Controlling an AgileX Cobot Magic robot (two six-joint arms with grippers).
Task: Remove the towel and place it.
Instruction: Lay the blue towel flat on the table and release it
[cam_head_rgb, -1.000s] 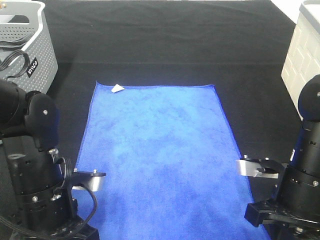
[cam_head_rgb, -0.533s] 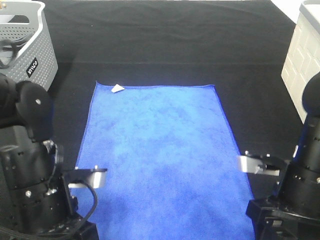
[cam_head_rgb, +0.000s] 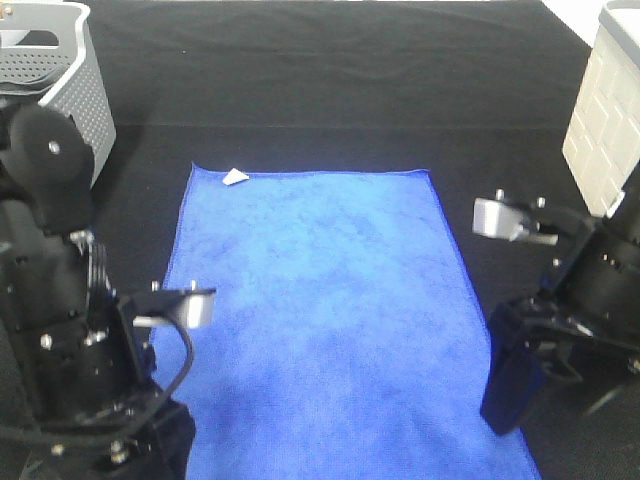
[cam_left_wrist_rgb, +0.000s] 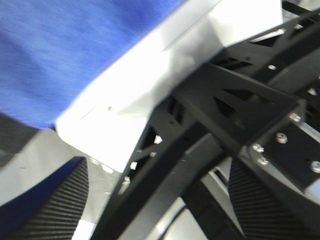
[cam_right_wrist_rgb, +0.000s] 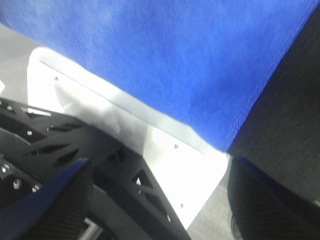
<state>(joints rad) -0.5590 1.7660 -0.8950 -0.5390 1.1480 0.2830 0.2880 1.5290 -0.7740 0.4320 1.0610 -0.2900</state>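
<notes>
- Towel (cam_head_rgb: 320, 320): spread flat on the black-covered table (cam_head_rgb: 320, 80), between the two arms. White tag (cam_head_rgb: 235, 177) at the far left corner.
- Long axis: runs straight away from the robot, near to far. Long edges face the arms, one each side.
- Left fingers (cam_left_wrist_rgb: 55, 200): parted wide, nothing between them. In the left wrist view, blue cloth lies beyond the fingers, not in the gap.
- Right fingers (cam_right_wrist_rgb: 270, 200): likewise spread and empty, with the towel's edge out ahead of them.
- Nearness: in the high view the left arm overlaps the near left corner. The right arm stands just beside the right long edge, near its near end. Judged about equal, each arm to its own side.
- Judgement: the next grasp needs each set of fingers brought inward and down onto its own near corner or edge. No grip on the towel yet.
- Grey basket (cam_head_rgb: 60, 70) far left, white bin (cam_head_rgb: 600, 110) far right, both well apart from the cloth.
</notes>
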